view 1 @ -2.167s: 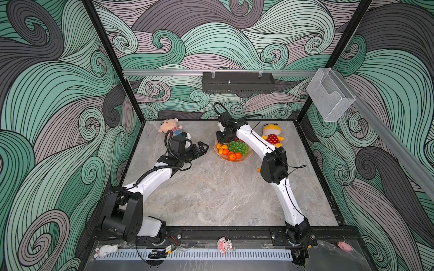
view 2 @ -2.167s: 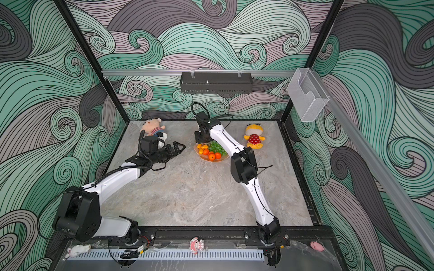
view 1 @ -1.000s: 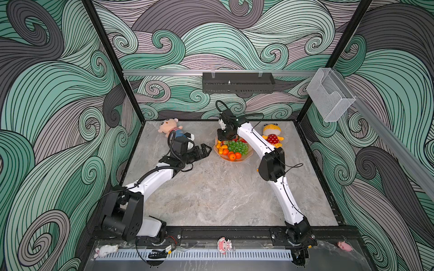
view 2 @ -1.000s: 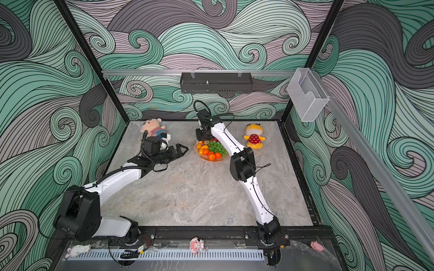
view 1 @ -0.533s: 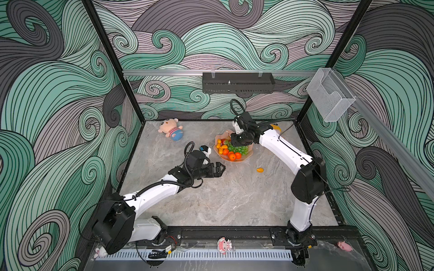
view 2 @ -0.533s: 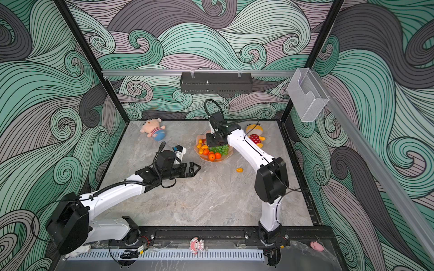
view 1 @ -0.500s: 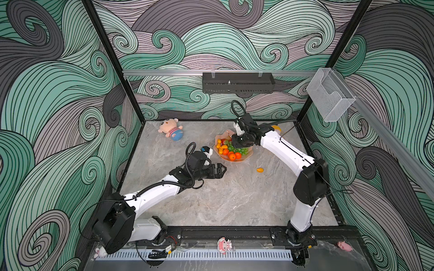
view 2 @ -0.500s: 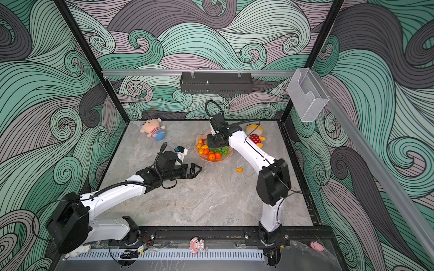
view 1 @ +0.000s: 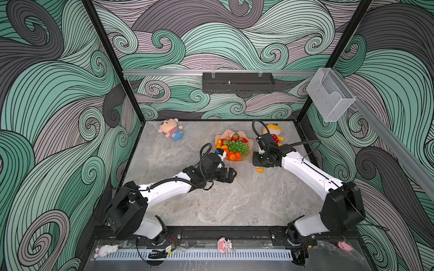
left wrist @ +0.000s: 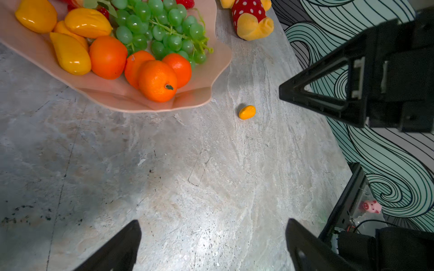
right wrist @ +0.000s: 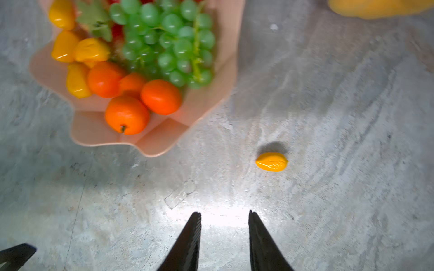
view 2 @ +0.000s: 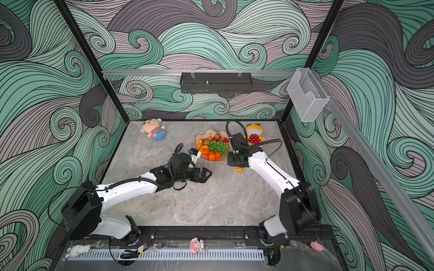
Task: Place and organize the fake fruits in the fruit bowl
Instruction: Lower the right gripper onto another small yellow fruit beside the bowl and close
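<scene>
The right wrist view is sharp enough that the fruit bowl [right wrist: 89, 133] and its load can be clearly made out there. The yellow plush toy [right wrist: 380, 8] is cut down to a yellow strip at the frame border. In both top views the right arm crosses that toy [view 1: 272, 133] and hides part of its body. The right gripper [view 1: 257, 163] points down so steeply that its jaws cannot be made out from above. Its own wrist view settles it: the right gripper [right wrist: 223, 212] stands partly parted with only bare marble table [right wrist: 328, 117] between the fingers, grasping nothing. The left gripper [view 1: 231, 174] is spread wide and empty, low over the table in front of the bowl; it does not touch the surface. In the left wrist view the bowl [left wrist: 105, 93] is cut off at the frame edge. The strawberries [left wrist: 185, 2] therefore show only as red slivers behind the grape bunch [left wrist: 162, 30], beside 4 tangerines [left wrist: 157, 81] and the yellow kumquats [left wrist: 70, 54]. 1 stray kumquat [left wrist: 247, 112] lies on the table outside the bowl, near its rim but apart from it, close to the right gripper. A small white-and-blue piece [view 1: 220, 152] on the left wrist is too small for any marking to be read.
</scene>
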